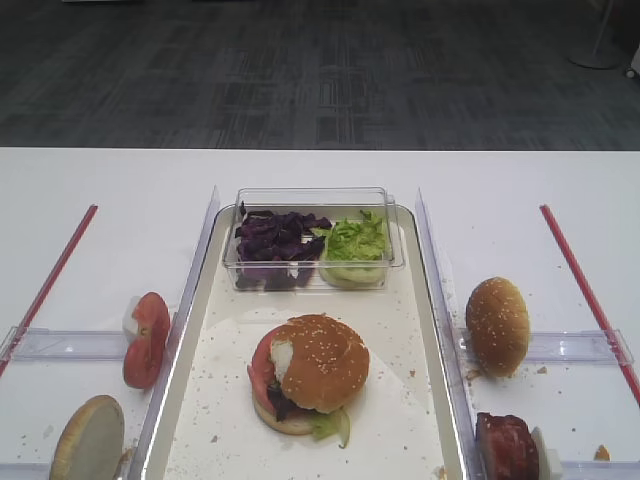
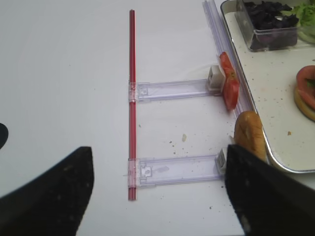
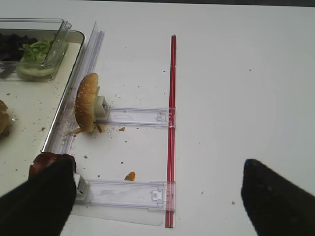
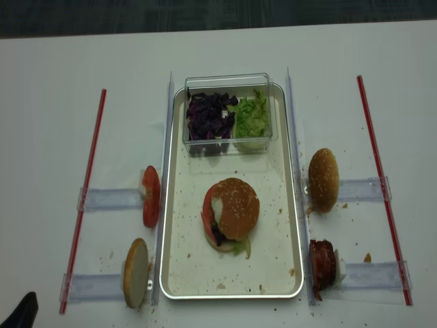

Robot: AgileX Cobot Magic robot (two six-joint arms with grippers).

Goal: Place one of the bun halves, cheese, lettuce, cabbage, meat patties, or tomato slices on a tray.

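On the tray (image 1: pixel 395 320) lies a stacked burger. Its top is the sesame bun half (image 1: pixel 322 362) with a pale torn patch, and a tomato slice (image 1: pixel 261 368) and green leaf poke out underneath. Cabbage (image 1: pixel 278 240) and lettuce (image 1: pixel 353 240) fill a clear box at the tray's far end. Another tomato slice leans on a stand left of the tray, and a dark meat patty (image 1: pixel 507 447) sits at the right. Cheese is not in view. My left gripper (image 2: pixel 157 196) hangs open over the left stands. My right gripper (image 3: pixel 157 196) is open above the right stands, empty.
A second sesame bun (image 1: pixel 497 325) stands on edge right of the tray. A flat pale bun disc (image 1: pixel 88 438) leans at the near left. Clear plastic rails (image 3: pixel 133 117) and red strips (image 1: pixel 585 290) lie on the white table, with crumbs scattered about.
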